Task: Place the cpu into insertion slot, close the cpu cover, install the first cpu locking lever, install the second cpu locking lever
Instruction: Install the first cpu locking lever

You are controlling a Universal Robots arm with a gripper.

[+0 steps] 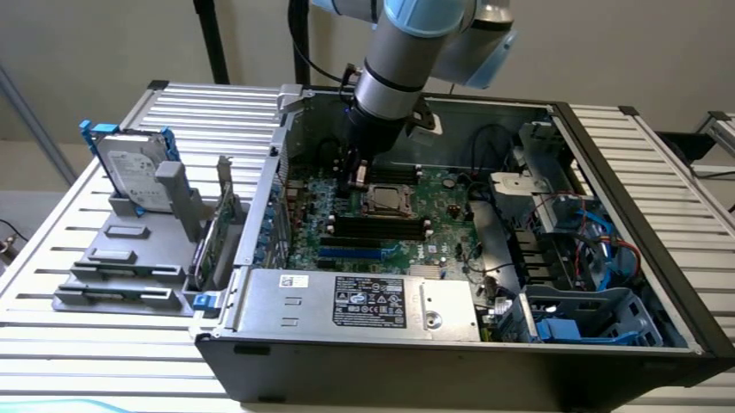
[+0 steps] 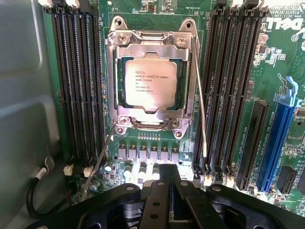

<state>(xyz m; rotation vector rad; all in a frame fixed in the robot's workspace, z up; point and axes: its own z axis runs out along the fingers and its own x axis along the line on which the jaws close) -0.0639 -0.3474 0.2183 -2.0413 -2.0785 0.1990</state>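
**Desk:** State the arm's pose.

**Operator:** In the exterior view I see the arm (image 1: 397,77) coming down from above into the open computer case (image 1: 643,258). The forearm slants down to the left. The gripper (image 1: 358,176) hangs over the green board (image 1: 442,215), near the insertion slot (image 2: 147,125) and toward the exterior view's left of it. I cannot tell whether it touches anything.

**Desk:** State of the fingers.

**Operator:** Together. In the wrist view the black tips meet, and I see nothing between them.

**Desk:** Location of the cpu.

**Operator:** The cpu (image 2: 151,81) lies flat in the insertion slot, printed face up. The cpu cover (image 2: 150,40) is folded down over it, with the cut-out framing the chip.

**Desk:** What does the wrist view add?

**Operator:** Two thin levers. One wire lever (image 2: 200,105) starts at a socket corner and slants outward toward the black memory slots (image 2: 233,81). The other wire lever (image 2: 101,157) slants away from the opposite corner, out over the board. Neither lies flush along the cover.

**Desk:** And the exterior view?

**Operator:** The surroundings.
- The case rests on a slatted metal table (image 1: 69,258).
- On the exterior view's left, a hard drive (image 1: 129,172) stands upright in a grey rack (image 1: 115,267).
- The power supply (image 1: 356,301) sits at the case's near edge.
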